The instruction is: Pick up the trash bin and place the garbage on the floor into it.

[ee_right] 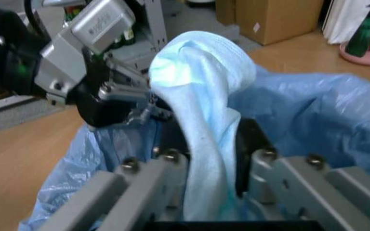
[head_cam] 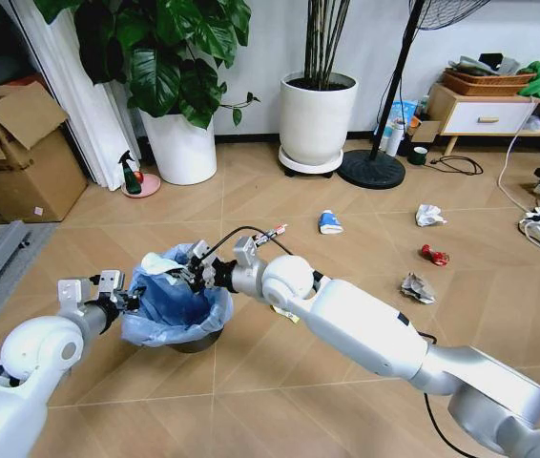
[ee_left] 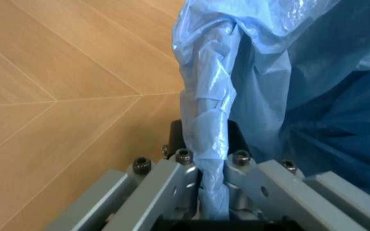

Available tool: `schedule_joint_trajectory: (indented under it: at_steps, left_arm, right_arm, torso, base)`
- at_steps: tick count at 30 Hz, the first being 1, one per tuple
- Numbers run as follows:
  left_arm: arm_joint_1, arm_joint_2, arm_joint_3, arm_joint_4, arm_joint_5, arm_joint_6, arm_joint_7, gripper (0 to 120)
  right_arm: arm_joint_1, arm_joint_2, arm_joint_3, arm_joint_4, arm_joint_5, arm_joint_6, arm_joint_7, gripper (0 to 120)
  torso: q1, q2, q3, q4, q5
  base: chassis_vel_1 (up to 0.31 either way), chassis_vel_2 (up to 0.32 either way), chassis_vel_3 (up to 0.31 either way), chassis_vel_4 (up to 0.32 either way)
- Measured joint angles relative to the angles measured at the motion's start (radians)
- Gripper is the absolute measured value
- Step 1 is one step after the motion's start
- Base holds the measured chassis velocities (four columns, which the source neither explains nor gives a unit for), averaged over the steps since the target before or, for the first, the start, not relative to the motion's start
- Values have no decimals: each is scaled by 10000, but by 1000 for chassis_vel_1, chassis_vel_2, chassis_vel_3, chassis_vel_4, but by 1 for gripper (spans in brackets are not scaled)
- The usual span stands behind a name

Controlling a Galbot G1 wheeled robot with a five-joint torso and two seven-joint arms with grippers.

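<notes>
I see the trash bin (head_cam: 179, 305) on the floor (head_cam: 251, 401) in front of the big white plant pot (head_cam: 182, 148), and my left end effector (head_cam: 129, 300) is pinching the blue bag (ee_left: 211, 144) at the bin's left rim. My right end effector (head_cam: 191, 275) is over the bin's far rim, pressed onto a pale crumpled tissue (ee_right: 201, 120). More garbage lies to the right of the bin: a blue-white wrapper (head_cam: 329, 222), a paper wad (head_cam: 429, 215), a red packet (head_cam: 434, 255) and a silver packet (head_cam: 418, 287).

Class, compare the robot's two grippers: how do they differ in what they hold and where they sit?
The left gripper is clamped on the trash bin's blue liner rim; the right gripper holds a pale crumpled piece. In the head view the left grips the bin's left edge, while the right reaches over its opening. Only the left is shut.
</notes>
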Motion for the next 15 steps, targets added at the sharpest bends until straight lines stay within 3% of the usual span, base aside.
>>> schedule_joint_trajectory:
  at_steps: [4, 6, 9, 12, 15]
  left_arm:
    - [38, -6, -60, 2, 23, 0, 47, 0]
    - [67, -11, -126, 8, 57, 0, 80, 0]
    - [81, -12, -153, 9, 69, 0, 102, 0]
    - [95, -16, -178, 9, 101, 0, 145, 0]
    - [88, -22, -182, 6, 124, 0, 160, 0]
  right_arm:
    - [17, 41, -36, -58, -68, -26, 17, 26]
    - [17, 49, -83, -104, -115, -27, 26, 39]
    - [11, 59, -108, -134, -126, -25, 45, 43]
    - [-19, 124, -120, -249, -222, -10, 63, 62]
    - [-23, 174, -120, -307, -243, 3, 97, 71]
  torso:
    - [0, 0, 0, 1, 0]
    - [0, 0, 0, 1, 1]
    - [0, 0, -1, 1, 1]
    - [0, 0, 0, 0, 1]
    - [0, 1, 0, 0, 1]
  base:
    - [0, 0, 0, 0]
    - [0, 0, 0, 0]
    - [0, 0, 0, 0]
    - [0, 0, 0, 0]
    - [0, 0, 0, 0]
